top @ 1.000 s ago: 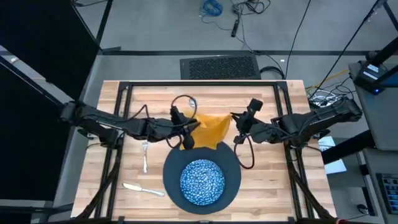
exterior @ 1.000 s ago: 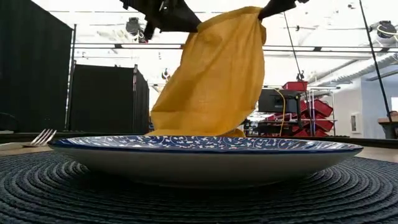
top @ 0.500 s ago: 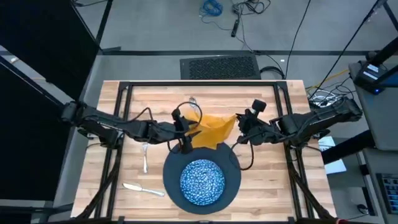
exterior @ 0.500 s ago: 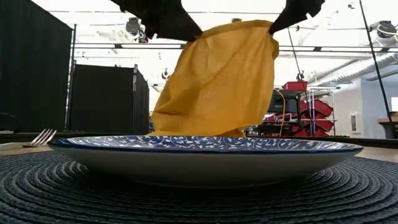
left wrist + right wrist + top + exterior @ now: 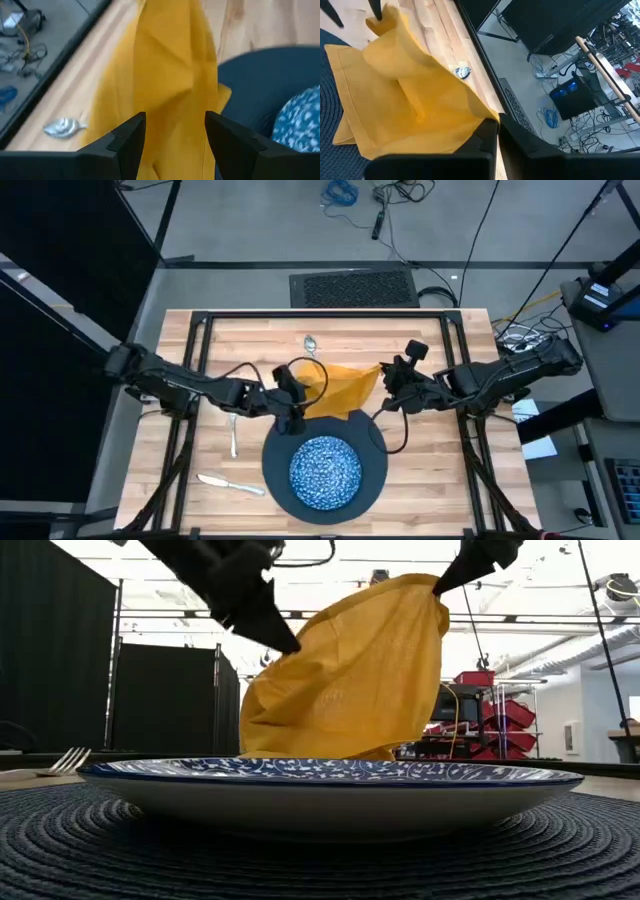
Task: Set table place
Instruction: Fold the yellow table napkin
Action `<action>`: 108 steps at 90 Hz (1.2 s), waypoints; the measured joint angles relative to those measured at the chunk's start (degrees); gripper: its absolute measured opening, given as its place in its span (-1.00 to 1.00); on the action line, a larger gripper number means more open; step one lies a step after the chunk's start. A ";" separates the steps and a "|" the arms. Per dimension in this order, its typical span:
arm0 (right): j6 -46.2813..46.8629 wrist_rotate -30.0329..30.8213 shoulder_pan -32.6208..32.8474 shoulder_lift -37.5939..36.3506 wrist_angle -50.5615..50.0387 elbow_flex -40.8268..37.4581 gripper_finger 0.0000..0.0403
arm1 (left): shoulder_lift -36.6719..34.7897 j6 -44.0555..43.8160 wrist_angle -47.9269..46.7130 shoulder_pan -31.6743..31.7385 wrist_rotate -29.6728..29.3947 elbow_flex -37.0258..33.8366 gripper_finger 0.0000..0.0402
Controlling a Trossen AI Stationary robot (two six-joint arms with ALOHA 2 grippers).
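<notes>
Nearest the camera, the plate [image 5: 325,471] sits centred on the round placemat [image 5: 372,442] at the 6 o'clock edge of the surface [image 5: 430,350], with the knife [image 5: 229,483] at its 9 o'clock and the fork [image 5: 233,432] just beyond that. Behind the mat, toward 12 o'clock, the napkin [image 5: 338,387] hangs lifted between both arms, its lower folds draped on the mat's far rim. The left tool [image 5: 293,402] comes in low from 9 o'clock, arm stretched nearly flat; in its wrist view the fingers [image 5: 127,137] stand apart with cloth between them, so it does not grip. The right tool [image 5: 387,383] reaches in from 3 o'clock at similar height, pinched tight on the napkin's upper corner [image 5: 487,120]. To do the step well, the left tool should probably grip the cloth again, then both keep it taut and level, carry it clear of the plate, and lower it flat beside the mat without dragging. Farthest, the spoon [image 5: 310,343] lies at 12 o'clock, apart from the napkin.
</notes>
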 joint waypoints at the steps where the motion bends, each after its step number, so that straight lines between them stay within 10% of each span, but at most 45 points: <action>1: 0.00 0.00 0.00 0.00 0.00 0.00 -1.00 | 0.12 -0.18 -0.17 0.00 -0.01 0.00 -0.05; 58: -0.07 -0.02 0.00 0.02 0.02 0.00 -1.00 | 1.36 1.91 -1.48 -10.09 -13.56 1.19 -0.06; 108: 0.42 -0.82 -0.46 0.02 0.02 0.00 -1.00 | 20.33 1.32 15.69 -10.88 -28.04 3.82 -0.06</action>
